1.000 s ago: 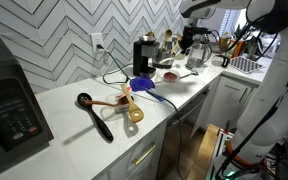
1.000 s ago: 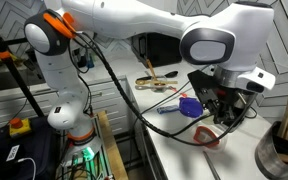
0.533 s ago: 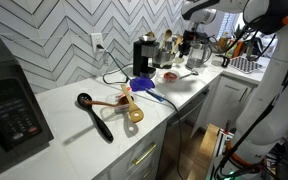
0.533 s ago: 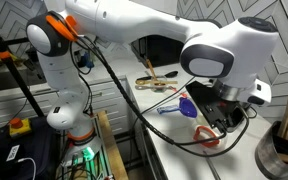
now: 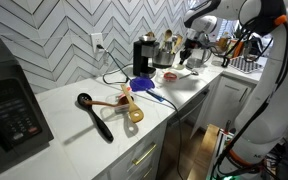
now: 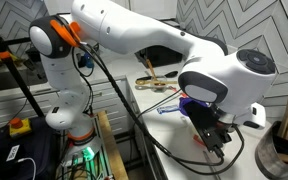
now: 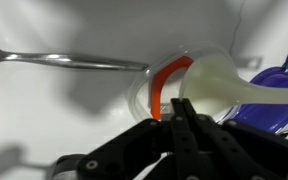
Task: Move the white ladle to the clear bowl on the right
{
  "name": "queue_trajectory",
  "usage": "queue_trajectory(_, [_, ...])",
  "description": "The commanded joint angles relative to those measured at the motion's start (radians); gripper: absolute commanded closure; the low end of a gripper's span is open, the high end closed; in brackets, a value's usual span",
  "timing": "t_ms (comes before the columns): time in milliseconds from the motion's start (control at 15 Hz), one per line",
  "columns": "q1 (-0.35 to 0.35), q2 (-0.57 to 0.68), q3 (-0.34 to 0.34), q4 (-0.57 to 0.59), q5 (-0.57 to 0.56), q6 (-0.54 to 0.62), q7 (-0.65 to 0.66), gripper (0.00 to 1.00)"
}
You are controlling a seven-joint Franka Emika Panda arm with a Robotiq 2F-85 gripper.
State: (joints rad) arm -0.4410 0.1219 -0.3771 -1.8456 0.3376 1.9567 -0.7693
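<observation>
wrist view: a slim metal utensil (image 7: 74, 60) lies on the white worktop (image 7: 64, 115), its end reaching the clear bowl (image 7: 144, 85), which has an orange ring inside. the gripper (image 7: 180, 108) is narrow, fingers nearly together at the bowl; whether they pinch anything i cannot tell. the white ladle (image 7: 224, 85) has its cup over the bowl and its handle running right, past a blue utensil (image 7: 279, 78).
</observation>
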Motion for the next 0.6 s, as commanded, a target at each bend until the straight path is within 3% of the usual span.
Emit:
queue_trajectory(0, [-0.002, 0.034, 0.009, -0.027, -0.001, 0.109, 0.054, 0.99])
queue_trajectory(333, [0.001, 0.075, 0.032, -0.042, -0.028, 0.165, 0.122, 0.99])
queue_trajectory(400, [0.0, 0.079, 0.035, -0.037, -0.036, 0.159, 0.138, 0.72])
queue_trajectory(533, [-0.001, 0.074, 0.042, -0.03, -0.048, 0.135, 0.154, 0.65])
